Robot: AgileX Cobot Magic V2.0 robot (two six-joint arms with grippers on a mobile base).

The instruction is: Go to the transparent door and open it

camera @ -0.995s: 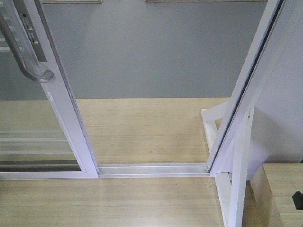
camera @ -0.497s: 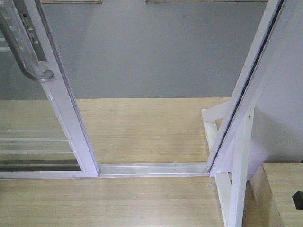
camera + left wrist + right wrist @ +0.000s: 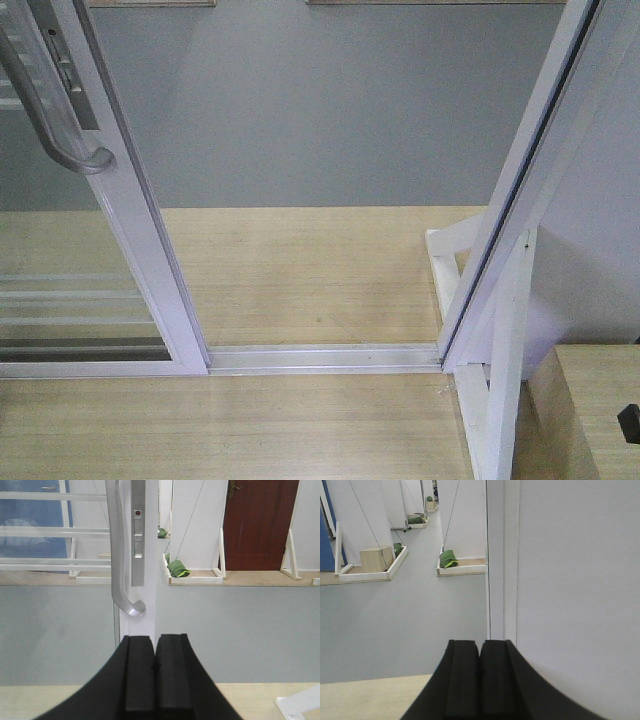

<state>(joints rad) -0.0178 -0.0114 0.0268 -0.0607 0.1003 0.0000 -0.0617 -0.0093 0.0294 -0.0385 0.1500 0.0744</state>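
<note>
The transparent door stands at the left of the front view, a glass panel in a glossy white frame with its curved silver handle at the top left. Between its stile and the white jamb on the right the doorway is open. In the left wrist view my left gripper is shut and empty. It sits just below the handle and in front of the door's stile, touching neither. My right gripper is shut and empty, facing the jamb.
An aluminium floor track crosses the doorway over the wooden floor. A white support brace and a wooden box stand at the right. Beyond lie grey floor, green sandbags and a dark red door.
</note>
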